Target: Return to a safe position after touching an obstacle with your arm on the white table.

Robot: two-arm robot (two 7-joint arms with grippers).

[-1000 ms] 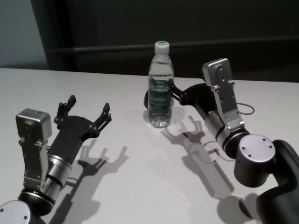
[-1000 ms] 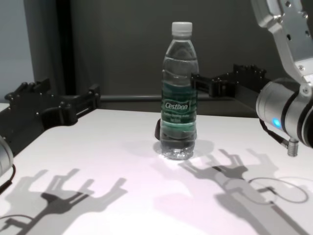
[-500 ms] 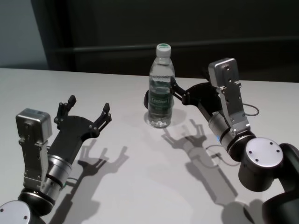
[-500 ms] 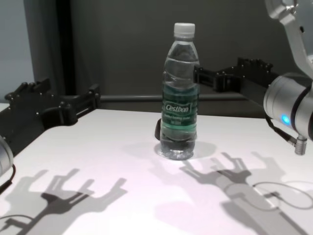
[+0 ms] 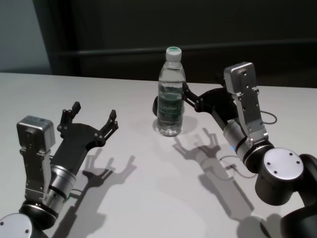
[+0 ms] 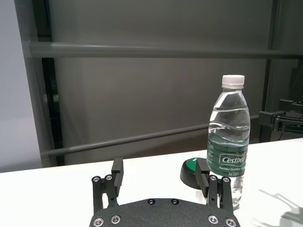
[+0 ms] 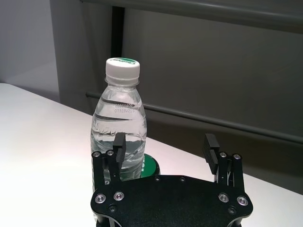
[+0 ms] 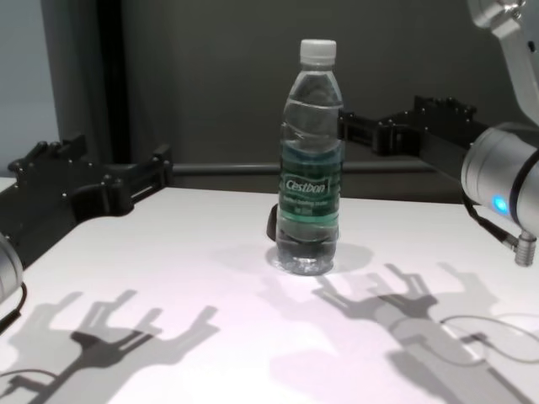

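While spread wide, right gripper [image 5: 189, 100] adjoins bottle [image 5: 171, 94].

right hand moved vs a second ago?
Yes. In the head view the right hand, open, has drawn rightward and slightly up from the bottle, which stands upright in the same spot on the white table. Left hand stays parked, open.

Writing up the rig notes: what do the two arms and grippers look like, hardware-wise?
Both arms have silver metal links and black rounded joint housings with round silver caps. Each ends in a matte black gripper, the left gripper and the right gripper, with a flat plate studded with silver screws and slim black fingers. The right arm shows a small blue light and a thin looping cable.
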